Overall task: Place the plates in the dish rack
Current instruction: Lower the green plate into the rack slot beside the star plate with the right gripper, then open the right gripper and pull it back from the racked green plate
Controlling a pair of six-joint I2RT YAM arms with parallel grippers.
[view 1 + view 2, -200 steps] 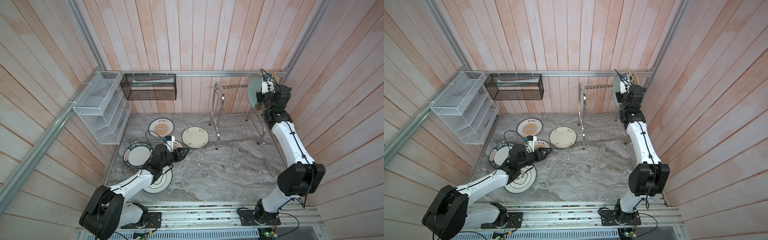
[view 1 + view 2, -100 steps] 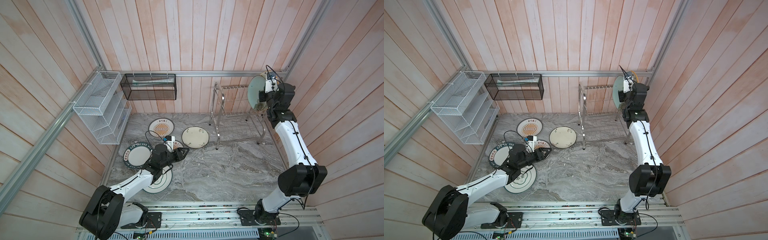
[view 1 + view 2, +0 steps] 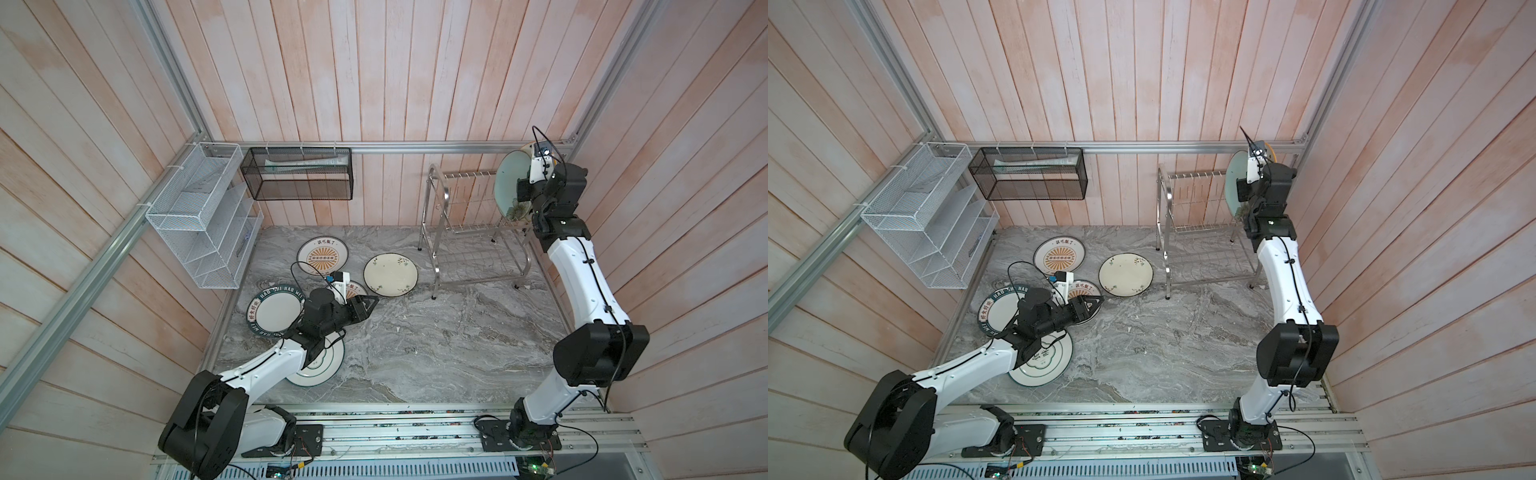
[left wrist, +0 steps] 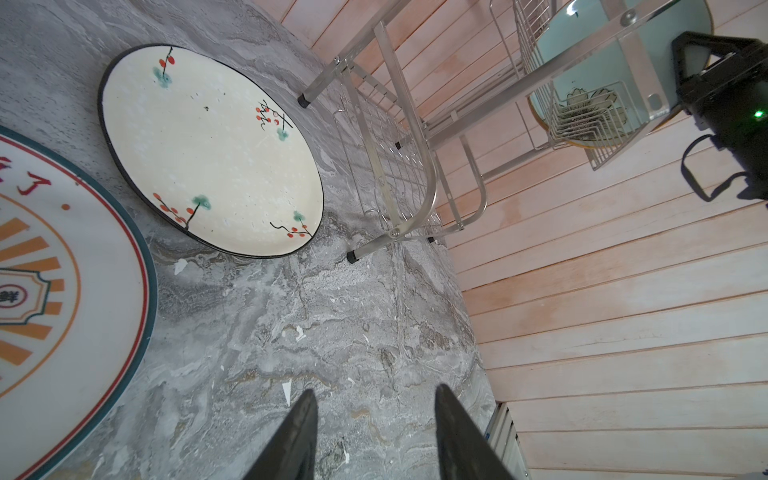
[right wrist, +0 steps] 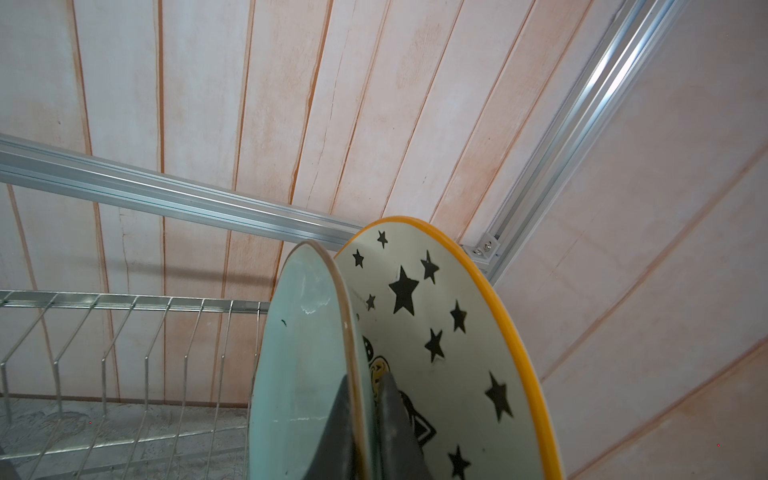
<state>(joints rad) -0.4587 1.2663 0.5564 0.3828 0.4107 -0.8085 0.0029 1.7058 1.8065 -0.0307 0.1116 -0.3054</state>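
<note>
The left gripper (image 4: 374,428), jaws spread and empty, hovers over the grey marble counter (image 4: 291,332), with an orange-sunburst round plate (image 4: 62,291) beside it. The right gripper (image 5: 366,384) pinches the rim of the upright pale-blue round plate (image 5: 299,353) at the upper tier of the shiny steel wire dish rack (image 3: 467,173). A yellow-rimmed star plate (image 5: 436,311) stands just beside that gripper.

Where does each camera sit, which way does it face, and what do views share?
Top views: high in front, looking down on marble table, dish rack, left arm, right arm.
Left wrist: low over the table, facing the cream plate and rack; open left fingers show.
Right wrist: at the rack's upper tier, facing the back wall; right fingers pinch the pale-blue plate.
Shared: all views show that plate.
</note>
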